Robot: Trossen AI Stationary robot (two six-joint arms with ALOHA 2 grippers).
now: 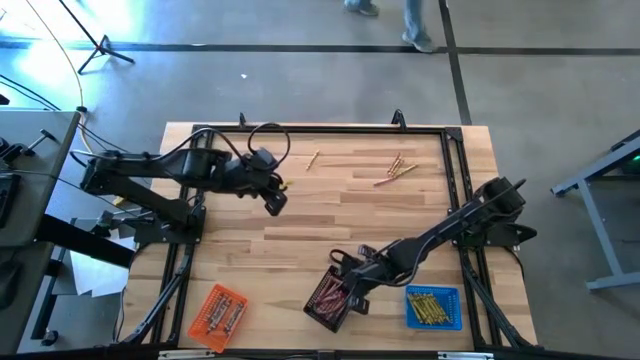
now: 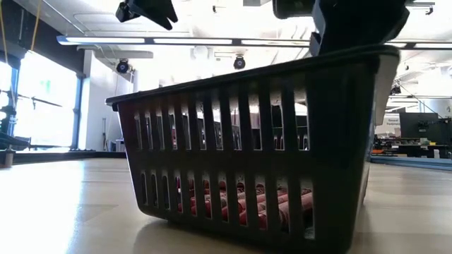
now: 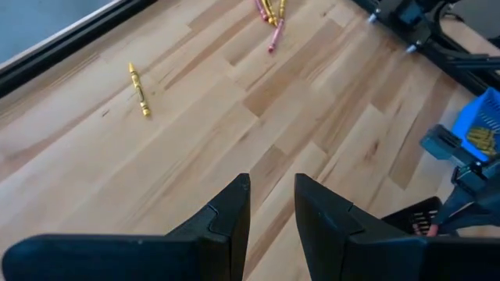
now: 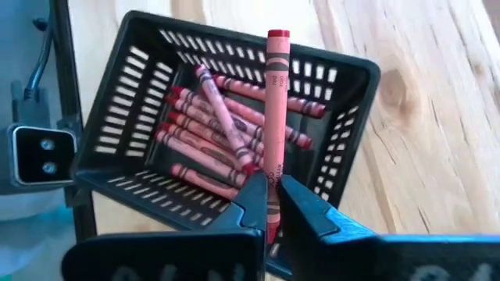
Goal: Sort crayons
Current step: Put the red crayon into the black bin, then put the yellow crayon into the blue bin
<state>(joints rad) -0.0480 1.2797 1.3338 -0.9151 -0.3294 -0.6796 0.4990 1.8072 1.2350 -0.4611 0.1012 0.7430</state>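
I had the right tool (image 4: 271, 204) poised over the black tray (image 4: 353, 72), its fingers pinched tight on a red crayon (image 4: 275, 101) that stood nearly straight out from the tips, above the heap of red crayons (image 4: 211, 136) already in the tray. To finish this step well, I judged I should keep the crayon inside the tray walls, bring it lower so it would not bounce off the pile or the rim, then part the fingers only a little and lift straight up.

My left tool (image 3: 272, 204) hung above the worktop (image 3: 195, 156) near the far side, fingers a narrow gap apart and holding nothing. Beyond it lay a lone yellow crayon (image 3: 139, 90) and, further on, a small cluster of loose crayons (image 3: 270, 17) awaiting sorting.
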